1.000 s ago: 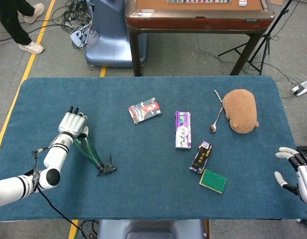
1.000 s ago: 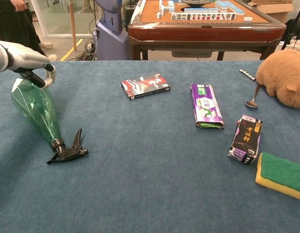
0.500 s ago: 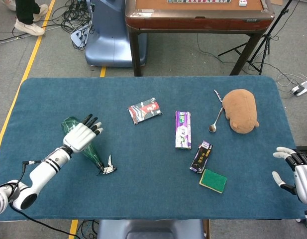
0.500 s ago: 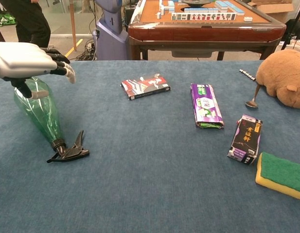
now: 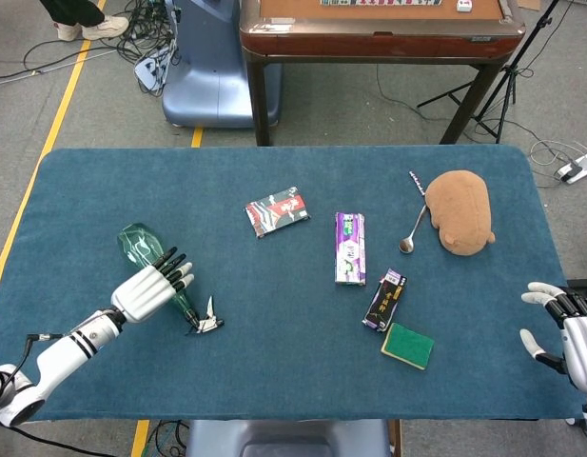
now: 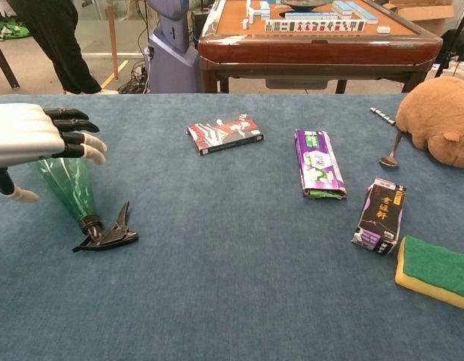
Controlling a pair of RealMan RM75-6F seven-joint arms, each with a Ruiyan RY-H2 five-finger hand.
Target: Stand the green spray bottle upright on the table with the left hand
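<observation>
- Head view: one green spray bottle (image 5: 158, 273) lies on its side on the blue table (image 5: 103, 181), at the left, its black trigger head (image 5: 204, 322) pointing toward the near edge.
- The left hand (image 5: 152, 286) hovers over the middle of the bottle with its fingers spread and straight, gripping nothing.
- The right hand (image 5: 559, 324) sits at the table's right edge, fingers apart, holding nothing.
- Also on the table: one red packet (image 5: 277, 210), one purple packet (image 5: 350, 248), one dark box (image 5: 385, 299), one green sponge (image 5: 407, 345), one spoon (image 5: 411, 234) and one brown plush toy (image 5: 460, 210), the spoon's handle touching the toy.
- Chest view: the same single bottle (image 6: 68, 188) lies tilted, with its trigger head (image 6: 106, 235) on the cloth.
- The left hand (image 6: 36, 135) is above the bottle's wide end, palm down, fingers extended; whether it touches the bottle cannot be told.
- One each again of red packet (image 6: 225, 133), purple packet (image 6: 317, 162), dark box (image 6: 380, 215) and sponge (image 6: 436, 272).
</observation>
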